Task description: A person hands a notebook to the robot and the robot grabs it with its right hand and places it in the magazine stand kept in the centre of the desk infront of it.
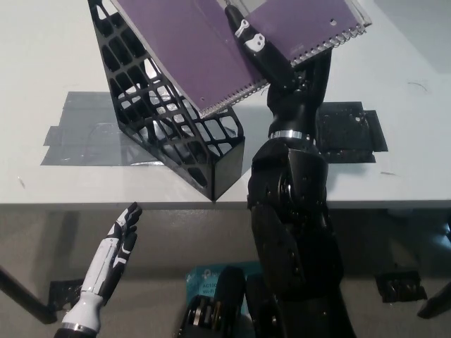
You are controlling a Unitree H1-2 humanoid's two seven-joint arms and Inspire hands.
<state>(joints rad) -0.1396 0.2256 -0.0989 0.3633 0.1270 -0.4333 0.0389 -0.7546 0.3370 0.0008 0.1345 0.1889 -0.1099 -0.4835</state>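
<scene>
The purple spiral notebook [211,53] sits tilted at twelve o'clock, its lower edge over the open top of the black lattice magazine stand [173,123]. The black right hand [275,60] grips it, fingers closed over the cover, the forearm rising from five o'clock. The stand rests on the white desk [42,70], beside grey tape patches [81,134]. At seven o'clock, below the desk edge, the white left hand [113,257] rests with fingers straight and empty.

Bright, even light on the desk [63,56]; picture perhaps slightly soft.
</scene>
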